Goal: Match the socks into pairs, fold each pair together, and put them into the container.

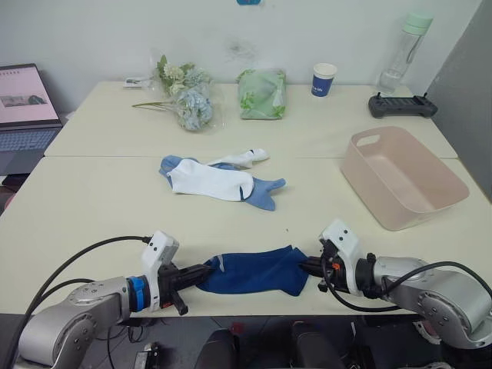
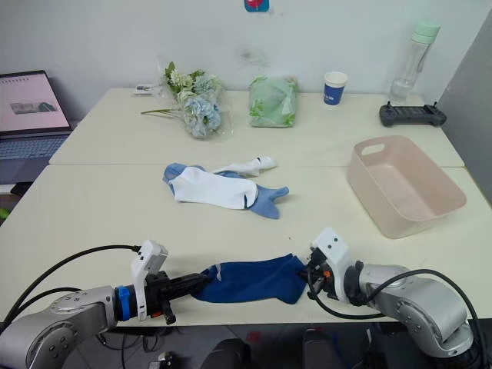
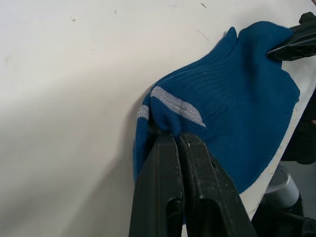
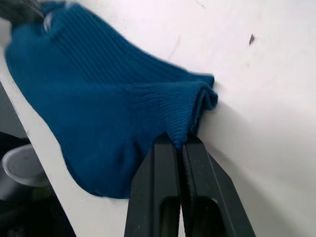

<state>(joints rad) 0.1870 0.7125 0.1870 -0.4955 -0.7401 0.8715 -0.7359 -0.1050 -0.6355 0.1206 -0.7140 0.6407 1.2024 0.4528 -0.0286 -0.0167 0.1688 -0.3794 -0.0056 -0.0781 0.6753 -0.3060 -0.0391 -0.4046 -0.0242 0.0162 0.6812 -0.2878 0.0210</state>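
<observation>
Now | left gripper (image 1: 201,273), right gripper (image 1: 307,267) each pinch navy socks (image 1: 257,270) | container (image 1: 403,177): zero socks

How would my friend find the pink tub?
Look at the right side of the table, past the heap of white and light blue socks. The container sits there alone: a big pale pink oblong tub with a handle slot.

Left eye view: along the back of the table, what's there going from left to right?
Laptop → flowers → green bag → blue paper cup → water bottle → black controller.
</observation>
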